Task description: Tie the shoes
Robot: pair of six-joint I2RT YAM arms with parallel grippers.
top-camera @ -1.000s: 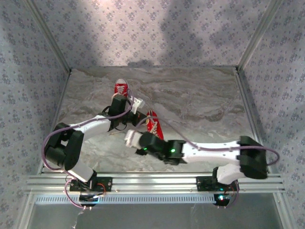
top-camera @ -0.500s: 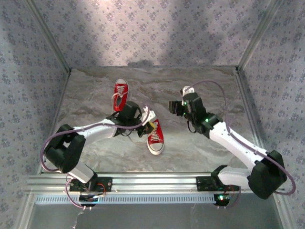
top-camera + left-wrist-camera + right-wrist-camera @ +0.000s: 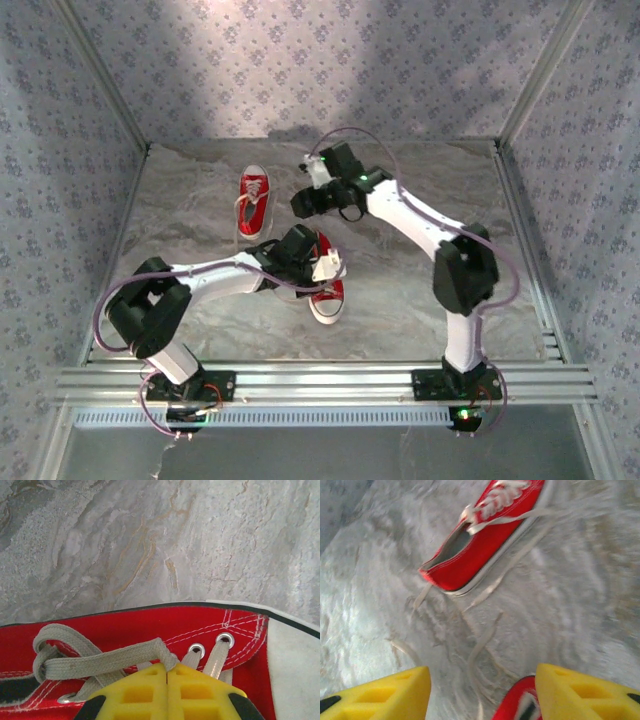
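On the marble table [image 3: 150, 540], the near shoe [image 3: 150, 622] lies under the closed-together left hand [image 3: 166, 672].

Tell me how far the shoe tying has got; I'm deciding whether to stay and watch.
Done: nothing yet; no finished bow shows on either shoe. In hand: the left gripper is shut on a lace of the near shoe; the right gripper is open above the table. Still to do: the far shoe has loose laces trailing on the table, and both need bows.
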